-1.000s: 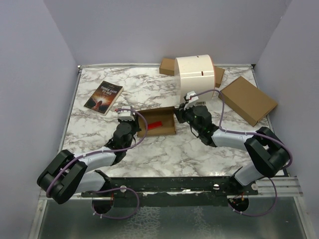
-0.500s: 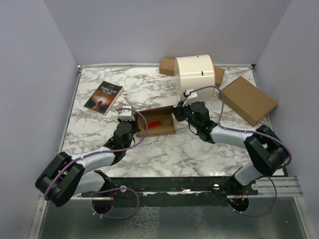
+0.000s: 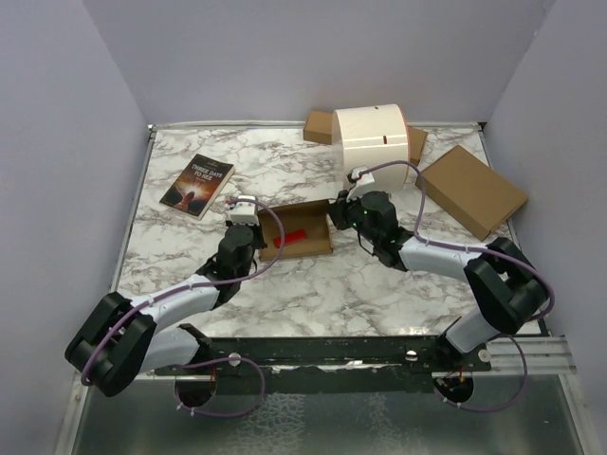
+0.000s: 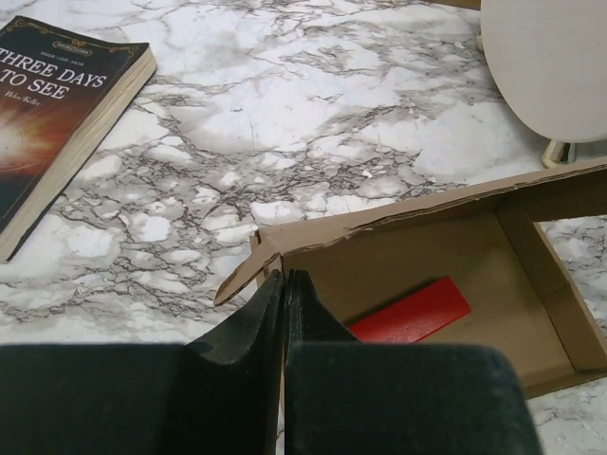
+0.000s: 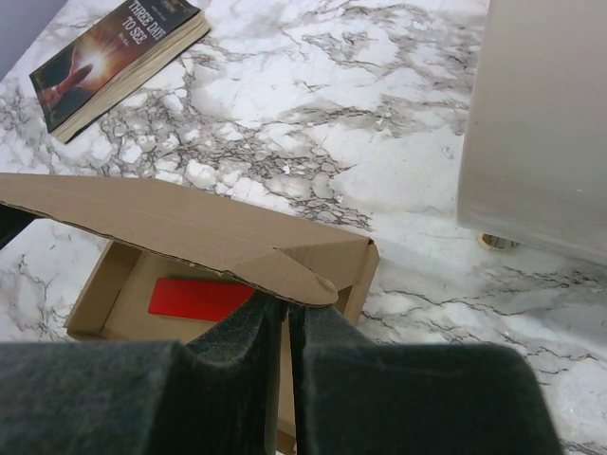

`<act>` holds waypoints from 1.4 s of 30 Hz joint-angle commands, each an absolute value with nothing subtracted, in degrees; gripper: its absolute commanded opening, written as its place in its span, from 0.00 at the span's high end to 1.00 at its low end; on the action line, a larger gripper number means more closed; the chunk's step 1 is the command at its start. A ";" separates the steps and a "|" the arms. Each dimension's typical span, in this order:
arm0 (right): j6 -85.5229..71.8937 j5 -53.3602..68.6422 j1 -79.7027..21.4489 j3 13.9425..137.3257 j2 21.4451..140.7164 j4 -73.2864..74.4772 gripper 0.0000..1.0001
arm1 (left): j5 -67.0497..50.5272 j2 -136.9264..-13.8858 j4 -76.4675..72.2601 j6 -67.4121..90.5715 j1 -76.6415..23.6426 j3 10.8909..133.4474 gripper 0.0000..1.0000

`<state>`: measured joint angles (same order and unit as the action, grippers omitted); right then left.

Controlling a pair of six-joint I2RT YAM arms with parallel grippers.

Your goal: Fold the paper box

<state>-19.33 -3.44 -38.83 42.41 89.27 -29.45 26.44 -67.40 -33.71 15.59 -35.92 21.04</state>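
The paper box (image 3: 305, 245) is a shallow brown cardboard tray lying open at mid table, with a red strip (image 3: 292, 235) on its floor. In the left wrist view its rear flap (image 4: 427, 204) stands up with a ragged edge. My left gripper (image 3: 262, 238) (image 4: 285, 279) is shut on the box's left wall, a thin line of cardboard showing between the pads. My right gripper (image 3: 334, 221) (image 5: 287, 309) is shut on the right wall, where a rounded flap tab (image 5: 285, 270) hangs over its fingertips.
A paperback book (image 3: 196, 185) lies at the far left. A white curved object (image 3: 372, 137) stands at the back with brown cardboard (image 3: 319, 126) behind it. A larger brown cardboard box (image 3: 471, 190) lies at the right.
Both grippers and the box have shifted slightly away from the arm bases. Both grips on the walls are unchanged.
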 commanded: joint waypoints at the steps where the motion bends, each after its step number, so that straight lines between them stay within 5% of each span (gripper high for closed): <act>1: -22.01 2.57 -40.68 45.03 91.03 -27.13 0.94 | 21.00 -66.97 -29.57 14.93 -36.12 24.09 1.00; 22: -23.04 3.09 -40.61 51.24 92.82 -18.89 0.94 | 15.62 -68.38 -22.29 15.52 -32.70 29.09 1.00; 42: -15.45 4.57 -40.69 44.46 88.89 -18.25 0.95 | 11.66 -64.82 -23.61 22.12 -32.52 22.39 1.00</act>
